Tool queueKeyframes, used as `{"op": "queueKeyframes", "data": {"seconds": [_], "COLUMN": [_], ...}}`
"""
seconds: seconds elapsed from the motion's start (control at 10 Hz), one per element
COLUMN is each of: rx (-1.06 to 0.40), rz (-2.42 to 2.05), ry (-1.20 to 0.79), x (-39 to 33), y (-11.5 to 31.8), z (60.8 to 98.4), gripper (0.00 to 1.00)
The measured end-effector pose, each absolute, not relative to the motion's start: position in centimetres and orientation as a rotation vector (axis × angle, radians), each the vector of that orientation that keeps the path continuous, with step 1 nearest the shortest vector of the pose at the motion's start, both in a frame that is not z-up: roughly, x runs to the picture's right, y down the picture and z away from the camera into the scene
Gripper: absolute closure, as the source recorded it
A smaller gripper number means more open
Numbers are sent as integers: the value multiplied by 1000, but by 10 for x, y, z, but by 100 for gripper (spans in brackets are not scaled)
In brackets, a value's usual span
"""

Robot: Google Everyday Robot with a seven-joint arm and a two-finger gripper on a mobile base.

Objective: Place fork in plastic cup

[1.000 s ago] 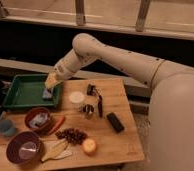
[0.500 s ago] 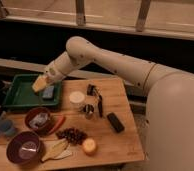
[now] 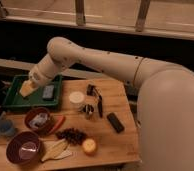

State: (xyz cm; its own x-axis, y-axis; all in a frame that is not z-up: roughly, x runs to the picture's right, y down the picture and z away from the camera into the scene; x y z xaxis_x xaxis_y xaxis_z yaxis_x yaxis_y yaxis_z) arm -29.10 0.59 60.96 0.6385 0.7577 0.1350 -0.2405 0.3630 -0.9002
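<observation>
The white arm arcs from the right down to the left, its gripper (jaws closed on a yellowish object) high over the green rectangular tray.

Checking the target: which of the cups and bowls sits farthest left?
The blue-grey cup, left of the red bowl; the gripper is over the green tray.

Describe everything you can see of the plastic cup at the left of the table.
The plastic cup is small, dull blue-grey and translucent, smaller than the purple bowl nearer the camera. It stands upright, mouth up, at the left edge of the wooden table, just left of the reddish-brown bowl. Nothing shows inside it. The gripper, shut on a yellowish object, hangs apart from it over the green tray.
</observation>
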Motion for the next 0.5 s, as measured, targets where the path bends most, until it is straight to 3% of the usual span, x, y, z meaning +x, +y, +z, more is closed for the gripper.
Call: {"op": "queueKeyframes", "data": {"seconds": [0.2,0.5], "rx": [-913,-955], "rz": [677,662], "ry": [-565,-547], "x": [-304,-321], "y": [12,20], "z": [610,625], "gripper": [81,81]}}
